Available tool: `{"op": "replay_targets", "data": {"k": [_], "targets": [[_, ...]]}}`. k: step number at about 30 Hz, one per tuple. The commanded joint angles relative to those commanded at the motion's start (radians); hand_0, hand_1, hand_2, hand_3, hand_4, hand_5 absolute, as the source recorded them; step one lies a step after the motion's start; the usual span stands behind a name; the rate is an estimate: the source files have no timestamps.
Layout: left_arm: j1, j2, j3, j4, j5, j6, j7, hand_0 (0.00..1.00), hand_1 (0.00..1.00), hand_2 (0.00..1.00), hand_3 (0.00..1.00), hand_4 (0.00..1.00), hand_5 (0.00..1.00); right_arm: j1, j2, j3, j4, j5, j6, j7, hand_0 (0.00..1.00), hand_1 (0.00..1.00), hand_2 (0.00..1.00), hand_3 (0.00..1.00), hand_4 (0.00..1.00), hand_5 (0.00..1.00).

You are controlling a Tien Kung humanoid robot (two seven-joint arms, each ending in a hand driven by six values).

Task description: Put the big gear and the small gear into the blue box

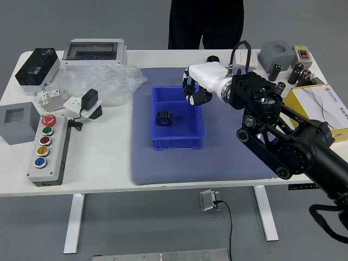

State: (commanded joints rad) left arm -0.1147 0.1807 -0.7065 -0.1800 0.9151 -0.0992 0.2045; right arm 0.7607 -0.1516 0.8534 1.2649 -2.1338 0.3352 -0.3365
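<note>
My right hand hangs over the far right part of the blue box, with its palm side hidden from above. I cannot make out whether it holds anything. One black toothed gear lies inside the box near its left wall. A small round black piece is at the table's far side, partly covered by the white back of my hand; whether it is a gear is unclear. No left arm is in view.
Under the box is a blue-grey mat. Left are a button panel, grey block and plastic bag. Right are dark cylinders and a yellow box. A person in dark clothes stands behind the table, hands unseen.
</note>
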Motion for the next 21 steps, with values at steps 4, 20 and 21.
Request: {"op": "replay_targets", "data": {"k": [4, 20, 21], "targets": [[0.000, 0.000, 0.000, 0.000, 0.001, 0.000, 0.000, 0.822, 0.828, 0.829, 0.813, 0.536, 0.119, -0.004, 0.010, -0.004, -0.014, 0.013, -0.001, 0.002, 0.552, 0.459, 0.477, 0.584, 0.579, 0.080], [-0.004, -0.002, -0.001, 0.000, -0.001, 0.000, -0.001, 0.822, 0.828, 0.829, 0.813, 0.537, 0.119, -0.008, 0.007, 0.025, -0.021, 0.040, 0.010, 0.014, 0.752, 0.729, 0.859, 0.967, 0.829, 0.317], [-0.004, -0.002, -0.001, 0.000, -0.002, 0.000, -0.001, 0.822, 0.828, 0.829, 0.813, 0.537, 0.119, -0.010, 0.003, 0.030, -0.015, 0.040, 0.009, 0.014, 0.752, 0.729, 0.859, 0.967, 0.829, 0.317]]}}
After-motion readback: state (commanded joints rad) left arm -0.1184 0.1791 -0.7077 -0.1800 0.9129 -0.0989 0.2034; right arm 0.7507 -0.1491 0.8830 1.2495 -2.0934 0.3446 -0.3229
